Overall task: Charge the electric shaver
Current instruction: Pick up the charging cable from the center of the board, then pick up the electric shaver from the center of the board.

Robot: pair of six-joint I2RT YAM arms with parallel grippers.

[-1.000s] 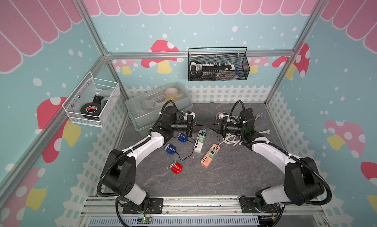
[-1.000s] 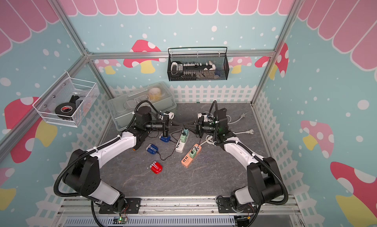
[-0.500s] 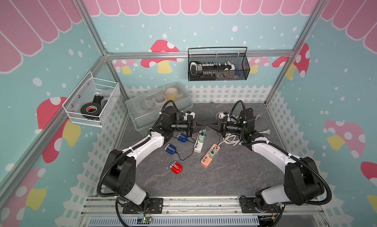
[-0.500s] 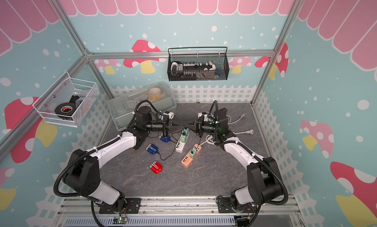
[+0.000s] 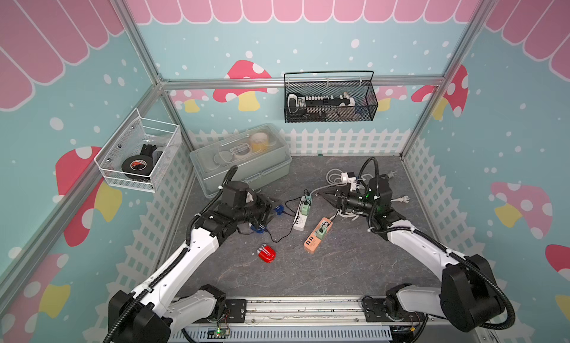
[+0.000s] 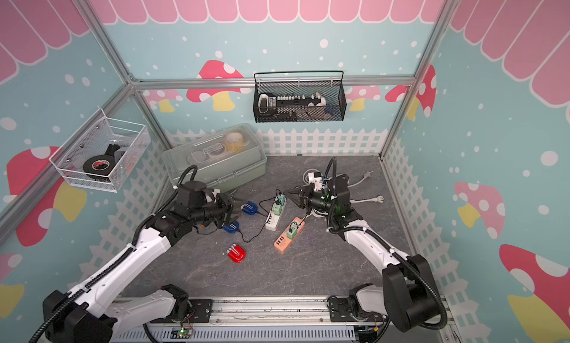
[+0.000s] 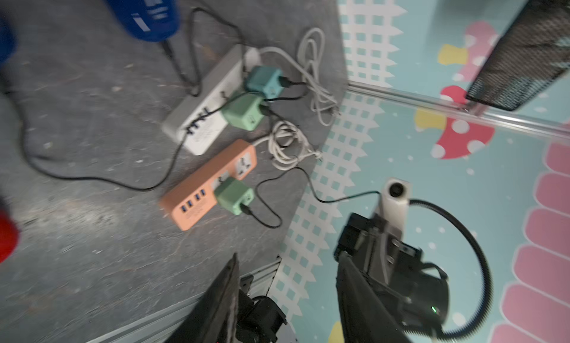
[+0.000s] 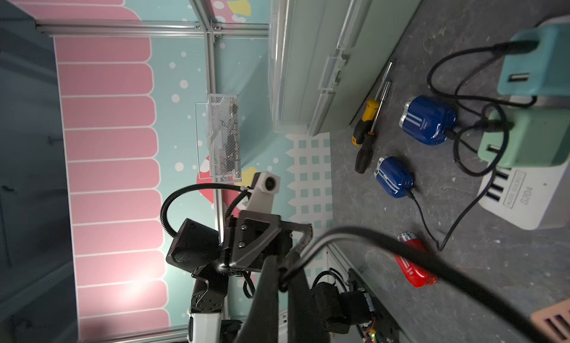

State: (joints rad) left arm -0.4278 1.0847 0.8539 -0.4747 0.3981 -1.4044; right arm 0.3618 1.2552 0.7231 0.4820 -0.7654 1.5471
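A: Where's the red shaver (image 5: 266, 253)?
B: Loose on the table (image 5: 339, 279), lying diagonal with its head back-left, in front of both claws and nearer the left claw (image 7: 287, 261), which is spread and empty.
A: And the right claw (image 8: 282, 270)?
B: Clenched on the black cable (image 8: 354, 231).

In a top view the left hand (image 5: 269, 210) hides most of the far blue shaver (image 5: 279, 209) and the near blue shaver (image 5: 257, 228). The left wrist view is blurred, and its edge cuts off the red shaver (image 7: 6, 233). The black cable (image 8: 354, 233) pinched in the right hand (image 8: 282, 292) is out of focus and its end is hidden. The black mesh basket (image 5: 330, 117) holds things too small to tell.
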